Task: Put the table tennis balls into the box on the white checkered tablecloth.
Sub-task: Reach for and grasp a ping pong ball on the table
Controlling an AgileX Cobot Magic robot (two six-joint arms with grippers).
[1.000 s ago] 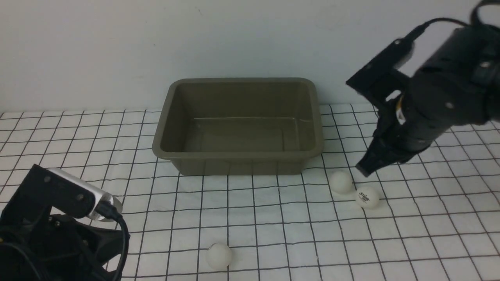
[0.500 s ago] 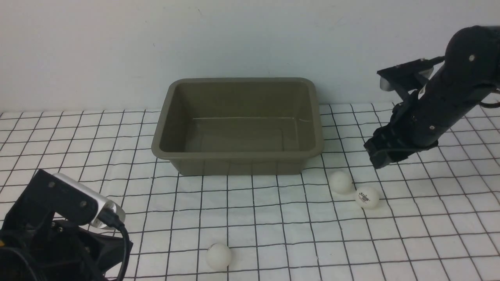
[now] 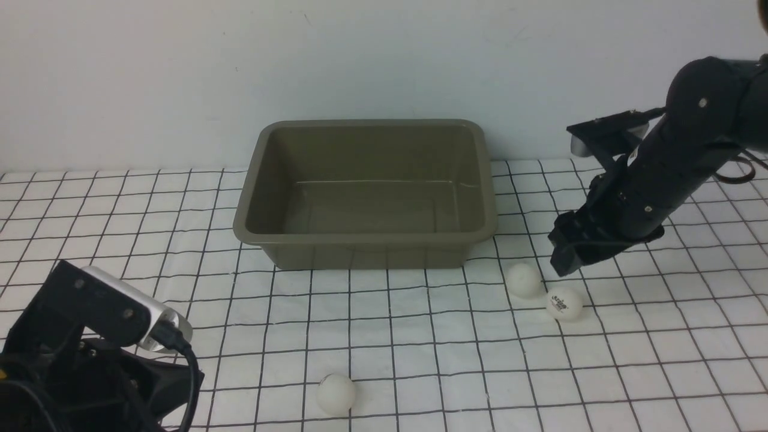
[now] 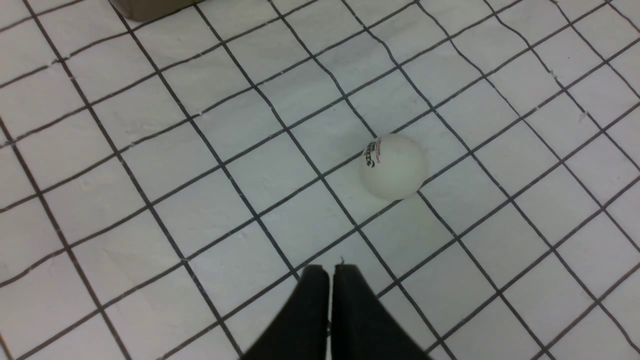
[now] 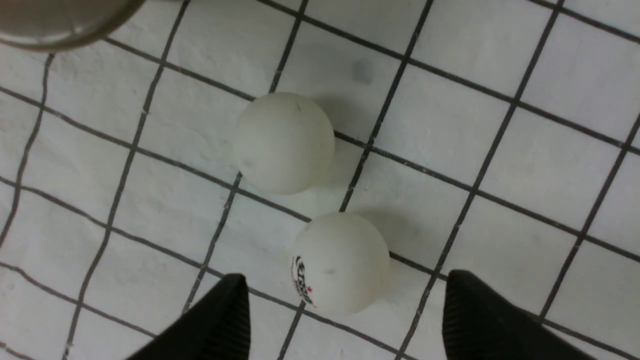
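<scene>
Left to right: the left gripper [image 4: 329,274] is parked low at the near-left corner with its fingers pressed together, holding nothing. A bit right of it, the lone ball [image 3: 336,393] sits on the white checkered tablecloth [image 3: 420,342] near the front edge, well clear of everything. It shows a small print in the left wrist view.

The box [image 3: 366,239] is in the middle, further back, and there's nothing in it, so I'd say all three balls have yet to go in.

Right of the box's near-right corner is the pair. The bare ball [image 3: 524,280] and the stamped ball [image 3: 564,303] sit just beside each other, and I can't tell if they touch. The right gripper [image 3: 565,259] hangs over them with its fingers spread wide. In the right wrist view the stamped one sits between the two tips, and neither tip is on it.

Handling-wise, my guess is these are super light hollow shells, stiff but thin, smooth and very happy to roll. I'd pinch the stamped ball straight across its widest middle with a soft squeeze. Off-centre and it probably squirts out. The cloth wrinkles won't hold it. I'd also watch the far finger so it doesn't knock the bare ball away.
</scene>
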